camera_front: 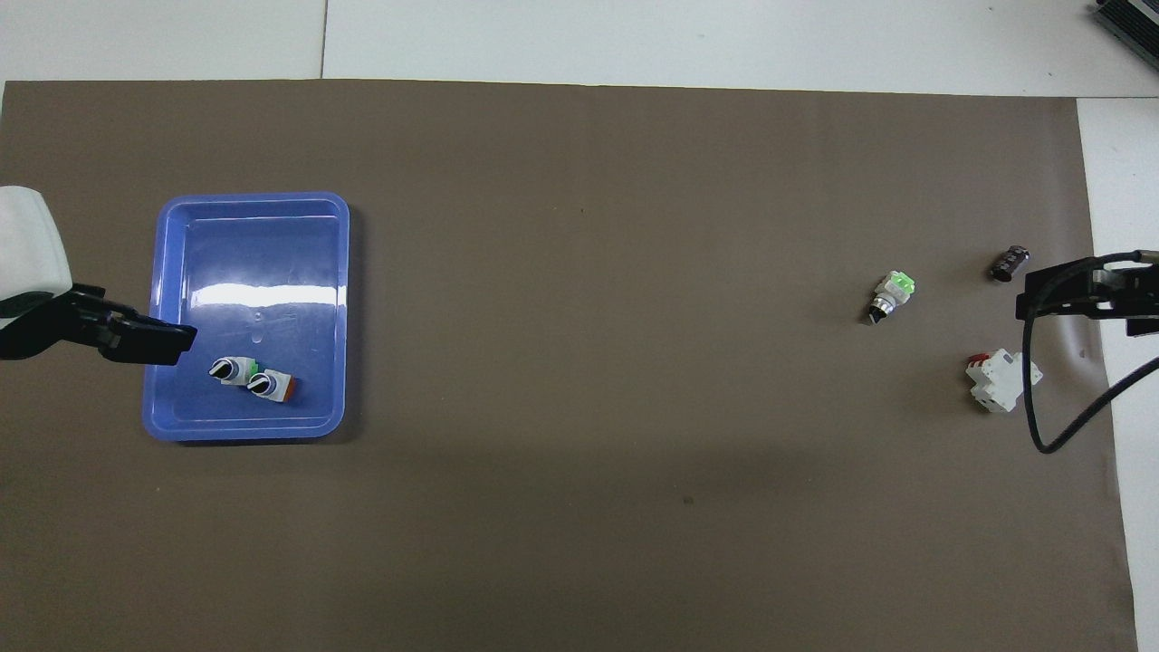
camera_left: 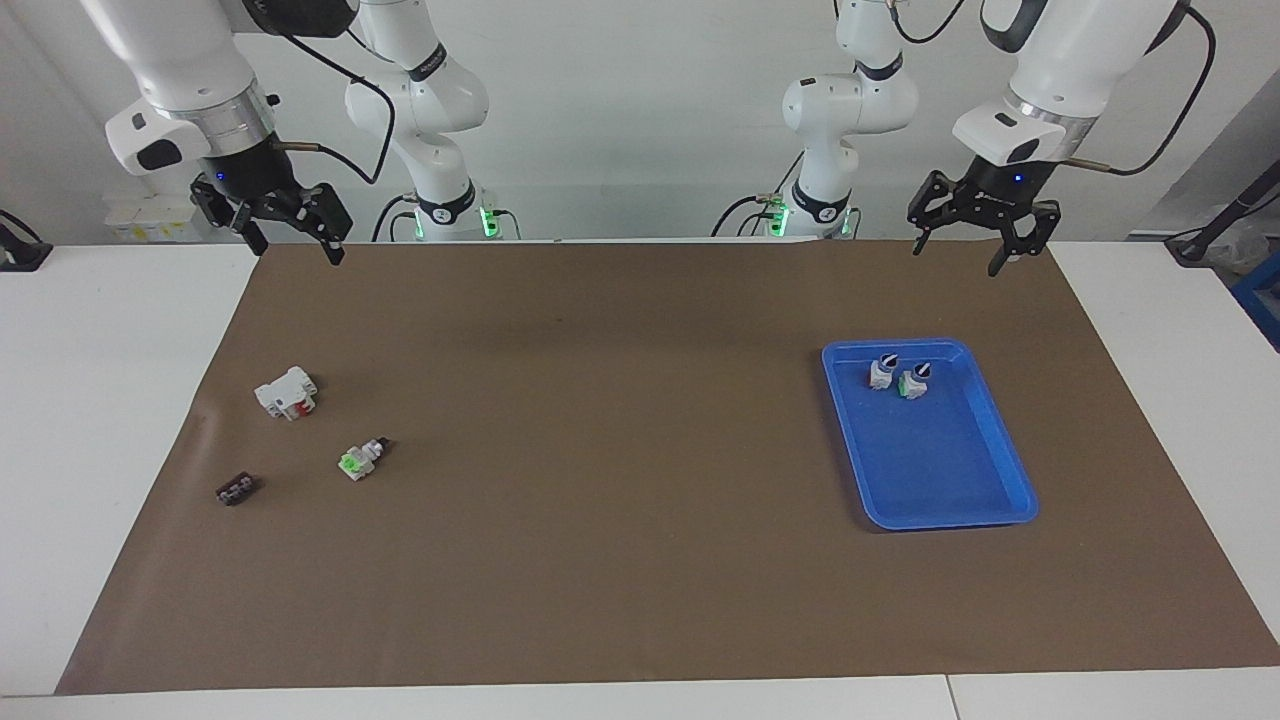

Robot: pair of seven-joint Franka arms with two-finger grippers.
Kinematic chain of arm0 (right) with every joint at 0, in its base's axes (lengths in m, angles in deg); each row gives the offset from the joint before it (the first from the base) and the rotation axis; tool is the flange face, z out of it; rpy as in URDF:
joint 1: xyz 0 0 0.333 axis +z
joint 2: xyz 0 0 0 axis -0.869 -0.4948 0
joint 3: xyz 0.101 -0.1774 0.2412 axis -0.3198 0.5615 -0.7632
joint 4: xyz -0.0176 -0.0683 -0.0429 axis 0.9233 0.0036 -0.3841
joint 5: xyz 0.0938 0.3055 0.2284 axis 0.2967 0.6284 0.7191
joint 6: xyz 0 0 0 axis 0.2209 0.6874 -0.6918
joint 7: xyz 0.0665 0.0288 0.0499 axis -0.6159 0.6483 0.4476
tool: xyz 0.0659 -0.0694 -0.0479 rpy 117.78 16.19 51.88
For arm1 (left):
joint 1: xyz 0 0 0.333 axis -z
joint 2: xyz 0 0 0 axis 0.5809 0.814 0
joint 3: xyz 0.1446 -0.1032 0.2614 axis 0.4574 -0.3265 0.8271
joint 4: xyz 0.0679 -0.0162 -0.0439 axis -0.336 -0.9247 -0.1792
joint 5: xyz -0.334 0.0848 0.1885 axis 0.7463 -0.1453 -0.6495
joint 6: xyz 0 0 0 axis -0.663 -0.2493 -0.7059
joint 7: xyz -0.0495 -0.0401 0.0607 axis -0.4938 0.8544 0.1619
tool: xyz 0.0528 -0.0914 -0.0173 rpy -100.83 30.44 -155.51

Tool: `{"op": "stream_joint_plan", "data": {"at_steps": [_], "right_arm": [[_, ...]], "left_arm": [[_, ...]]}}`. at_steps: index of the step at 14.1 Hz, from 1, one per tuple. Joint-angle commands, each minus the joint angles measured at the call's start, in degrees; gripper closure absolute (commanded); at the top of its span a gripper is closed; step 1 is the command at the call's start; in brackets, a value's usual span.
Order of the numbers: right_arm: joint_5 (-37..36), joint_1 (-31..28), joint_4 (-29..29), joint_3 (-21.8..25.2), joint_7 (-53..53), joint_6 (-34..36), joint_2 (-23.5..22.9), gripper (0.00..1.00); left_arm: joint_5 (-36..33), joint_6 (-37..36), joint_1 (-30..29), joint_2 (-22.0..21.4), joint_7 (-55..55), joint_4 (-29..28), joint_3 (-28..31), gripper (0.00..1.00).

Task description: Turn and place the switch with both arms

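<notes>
The switch (camera_left: 913, 382), with a green base and a black knob with a white mark, stands upright in the blue tray (camera_left: 940, 470) at the tray's end nearer the robots. It also shows in the overhead view (camera_front: 231, 369), in the tray (camera_front: 253, 244). My left gripper (camera_left: 962, 256) hangs open and empty in the air above the mat near the tray, apart from it. My right gripper (camera_left: 292, 246) hangs open and empty above the mat at the right arm's end. My left arm is moving; my right arm waits.
A white-based black-knob switch (camera_left: 882, 371) stands beside the switch in the tray. On the brown mat (camera_left: 600, 520), toward the right arm's end, lie a green-and-white switch with a small dark tip (camera_left: 362, 460), a white breaker with red parts (camera_left: 287, 392) and a small black part (camera_left: 237, 489).
</notes>
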Motion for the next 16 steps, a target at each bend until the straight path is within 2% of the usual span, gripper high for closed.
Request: {"op": "stream_joint_plan", "data": {"at_steps": [1, 2, 5, 9, 12, 16], "right_arm": [[0.23, -0.17, 0.51, -0.21, -1.34, 0.26, 0.36, 0.00], [0.23, -0.17, 0.51, -0.21, -1.34, 0.26, 0.36, 0.00], [0.32, -0.26, 0.60, -0.21, -1.43, 0.35, 0.36, 0.00], [0.58, -0.17, 0.60, -0.21, -2.66, 0.44, 0.54, 0.00], [0.58, -0.08, 0.60, -0.30, -2.66, 0.35, 0.54, 0.00], [0.58, -0.34, 0.60, -0.30, -2.22, 0.44, 0.54, 0.00]], "left_arm": [[-2.96, -8.73, 4.33, 6.19, 1.83, 12.44, 3.88, 0.00], [-2.88, -9.97, 5.21, 6.63, 1.83, 13.50, 5.55, 0.00], [-2.79, -10.42, 4.78, 7.08, 2.09, 15.01, 5.65, 0.00], [-3.23, -10.07, 4.60, 2.33, 2.97, 9.65, 5.83, 0.00], [-3.67, -10.94, 3.30, 3.12, 10.87, 10.79, 3.47, 0.00], [-3.40, -12.70, 1.09, 3.12, 11.06, 11.32, 1.70, 0.00]]}}
